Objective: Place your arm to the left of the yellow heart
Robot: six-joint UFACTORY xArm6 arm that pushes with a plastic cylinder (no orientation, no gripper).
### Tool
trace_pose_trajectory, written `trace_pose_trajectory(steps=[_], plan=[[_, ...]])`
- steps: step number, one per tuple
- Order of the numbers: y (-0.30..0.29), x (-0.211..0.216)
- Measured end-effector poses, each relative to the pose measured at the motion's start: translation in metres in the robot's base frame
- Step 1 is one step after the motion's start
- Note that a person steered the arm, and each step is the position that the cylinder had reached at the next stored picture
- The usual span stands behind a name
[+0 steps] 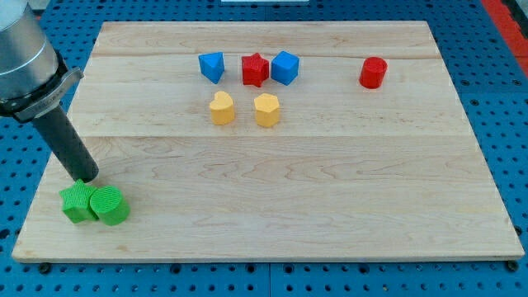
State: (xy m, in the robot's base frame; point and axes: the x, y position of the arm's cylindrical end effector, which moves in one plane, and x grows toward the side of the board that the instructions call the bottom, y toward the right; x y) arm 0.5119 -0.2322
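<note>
1. My tip sits at view's bottom-left, touching or just above the green star, w/ green cylinder beside it. Bare rod, holding nothing.
2. Yellow heart upper-centre on wooden board, well apart from tip, just left of yellow hexagon.
3. Above: blue triangle-ish block, red star, blue cube; red cylinder far right.

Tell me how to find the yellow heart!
Look at the wooden board, near the view's top, where a row of blue and red blocks sits. Just below are two yellow blocks. The yellow heart is the left one, notched on top; the yellow hexagon beside it isn't.
</note>
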Motion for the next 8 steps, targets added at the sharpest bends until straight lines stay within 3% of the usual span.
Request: trace_pose_trajectory(steps=[2,3,5,8], plan=[[0.000,0.001],[0.007,-0.034],[0.079,-0.113],[0.088,-0.118]])
